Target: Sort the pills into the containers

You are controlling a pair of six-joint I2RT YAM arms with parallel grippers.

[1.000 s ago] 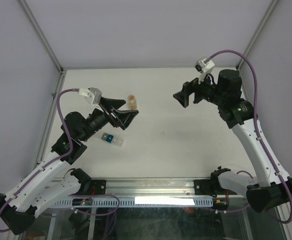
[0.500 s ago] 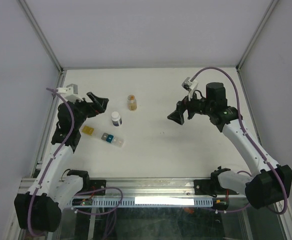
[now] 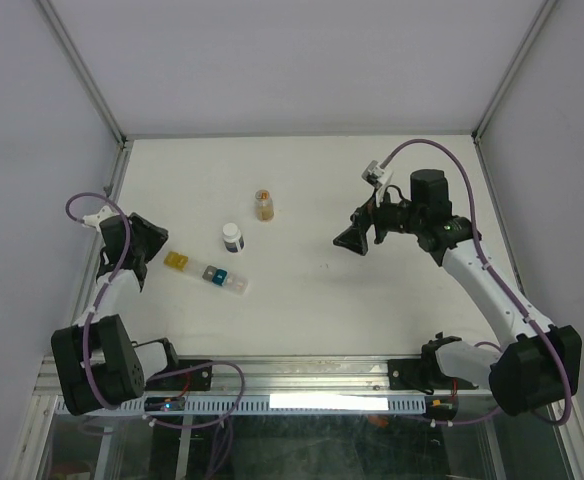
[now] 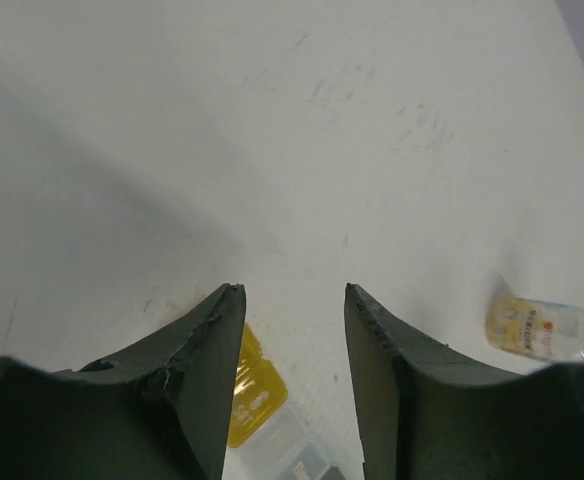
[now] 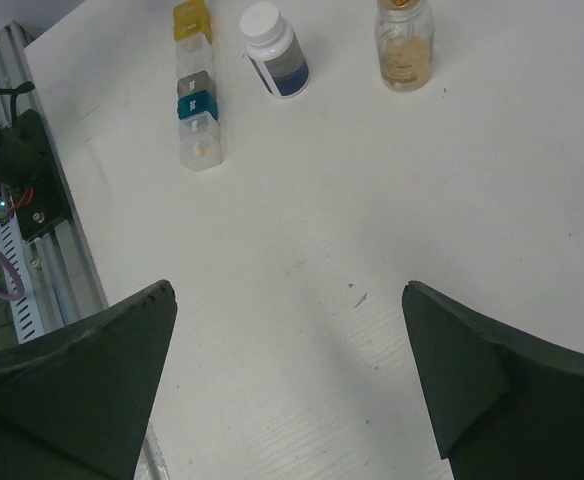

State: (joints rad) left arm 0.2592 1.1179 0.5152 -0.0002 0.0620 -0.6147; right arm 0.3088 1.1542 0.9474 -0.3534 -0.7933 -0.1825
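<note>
One white counter [image 3: 372, 300]. Right fingers [image 5: 122, 350] spread wide, gripping nothing, above counter toward 3 o'clock. Left fingers [image 4: 212, 340] parted, gripping nothing, at 9 o'clock edge. Containers [image 3: 209, 272] in a strip flat on counter toward 8 o'clock, near left fingers. White-capped bottle [image 3: 232, 237] near strip's 1 o'clock; amber bottle [image 3: 263, 203] farther, same bearing.

The top camera looked down from high above the flat white table [image 3: 372, 300]. Both wrist cameras sat closer. All saw the small yellow plastic box [image 3: 176, 261].
</note>
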